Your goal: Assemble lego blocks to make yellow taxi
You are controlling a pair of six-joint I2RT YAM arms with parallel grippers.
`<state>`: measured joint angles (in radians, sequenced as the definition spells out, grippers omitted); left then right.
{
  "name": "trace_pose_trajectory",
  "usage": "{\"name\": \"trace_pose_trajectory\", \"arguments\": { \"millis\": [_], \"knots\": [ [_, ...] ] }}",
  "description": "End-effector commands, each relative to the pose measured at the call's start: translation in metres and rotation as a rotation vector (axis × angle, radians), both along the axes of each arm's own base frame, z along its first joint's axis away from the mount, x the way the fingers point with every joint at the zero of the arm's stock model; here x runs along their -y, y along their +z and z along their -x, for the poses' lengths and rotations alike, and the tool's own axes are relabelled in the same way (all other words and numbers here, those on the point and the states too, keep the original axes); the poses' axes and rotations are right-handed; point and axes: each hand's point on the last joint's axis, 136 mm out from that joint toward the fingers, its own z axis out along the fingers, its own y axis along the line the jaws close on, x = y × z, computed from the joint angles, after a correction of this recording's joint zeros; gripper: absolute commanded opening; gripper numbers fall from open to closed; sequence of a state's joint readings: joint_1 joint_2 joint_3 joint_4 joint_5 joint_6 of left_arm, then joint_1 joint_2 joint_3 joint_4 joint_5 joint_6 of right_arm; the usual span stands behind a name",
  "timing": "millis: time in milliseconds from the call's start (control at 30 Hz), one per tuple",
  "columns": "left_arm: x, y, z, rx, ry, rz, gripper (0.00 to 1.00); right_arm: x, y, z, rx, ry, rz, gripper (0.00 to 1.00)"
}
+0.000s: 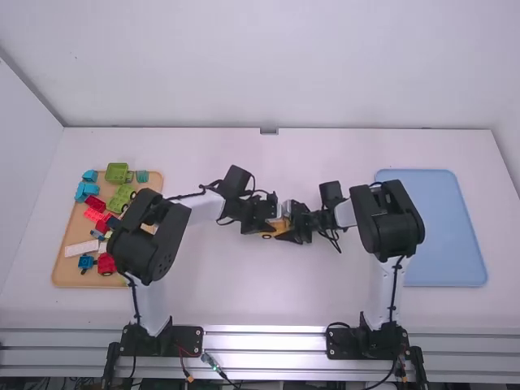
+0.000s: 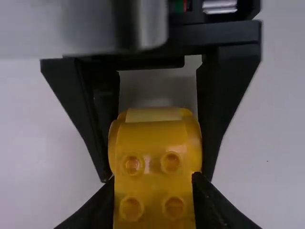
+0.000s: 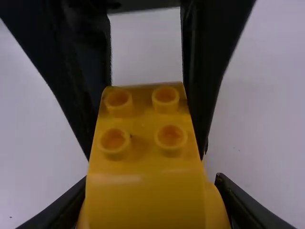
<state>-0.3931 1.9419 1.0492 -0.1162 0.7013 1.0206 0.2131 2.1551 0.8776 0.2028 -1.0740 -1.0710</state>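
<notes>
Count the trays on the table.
2: a tan tray holding coloured blocks, towards the left end of the white table, and a blue tray towards its right end.

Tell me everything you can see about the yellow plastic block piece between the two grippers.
The yellow piece looks like smooth plastic: a section with four round studs, then a curve into a wider, rounded end. The right gripper clamps its studded section, the left gripper its rounded end, so it spans lengthwise between them, near the white table's middle. Whether it touches the tabletop is unclear.
</notes>
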Motion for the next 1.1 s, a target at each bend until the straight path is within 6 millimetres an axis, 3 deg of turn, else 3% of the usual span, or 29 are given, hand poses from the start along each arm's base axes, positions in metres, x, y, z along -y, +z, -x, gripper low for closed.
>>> {"name": "trace_pose_trajectory", "arguments": {
  "millis": [0,233,400,467,533,567,600,767,933,1033,1067],
  "knots": [
    [-0.001,0.018,0.001,0.042,-0.019,0.027,0.40,0.006,-0.009,-0.001,-0.032,-0.029,0.030,0.45],
    [-0.005,0.029,-0.002,0.064,-0.004,0.029,0.41,0.006,-0.009,-0.001,-0.031,-0.029,0.030,0.45],
    [-0.025,0.047,-0.011,0.076,0.049,0.035,0.39,0.006,-0.009,-0.001,-0.030,-0.029,0.030,0.45],
    [-0.036,0.057,-0.014,0.078,0.076,0.043,0.47,0.006,-0.009,-0.002,-0.028,-0.029,0.029,0.45],
    [-0.053,0.072,-0.020,0.080,0.117,0.074,0.65,0.005,-0.008,-0.003,-0.026,-0.029,0.028,0.45],
    [-0.063,0.079,-0.025,0.080,0.149,0.096,1.00,0.005,-0.007,-0.005,-0.036,-0.038,0.028,0.45],
    [-0.064,0.080,-0.025,0.078,0.153,0.101,0.99,0.005,-0.007,-0.006,-0.040,-0.042,0.028,0.45],
    [-0.105,0.106,-0.054,0.012,0.348,0.256,0.99,0.010,0.006,-0.043,-0.052,-0.130,0.036,0.45],
    [-0.154,0.100,-0.096,-0.047,0.724,0.272,0.99,0.029,0.035,-0.083,0.011,-0.212,0.081,0.44],
    [-0.200,0.085,-0.123,-0.036,1.101,0.237,0.99,0.070,0.060,-0.118,-0.014,-0.398,0.203,0.43],
    [-0.206,0.082,-0.125,-0.029,1.150,0.229,0.99,0.078,0.063,-0.123,-0.022,-0.433,0.222,0.44]
  ]
}}
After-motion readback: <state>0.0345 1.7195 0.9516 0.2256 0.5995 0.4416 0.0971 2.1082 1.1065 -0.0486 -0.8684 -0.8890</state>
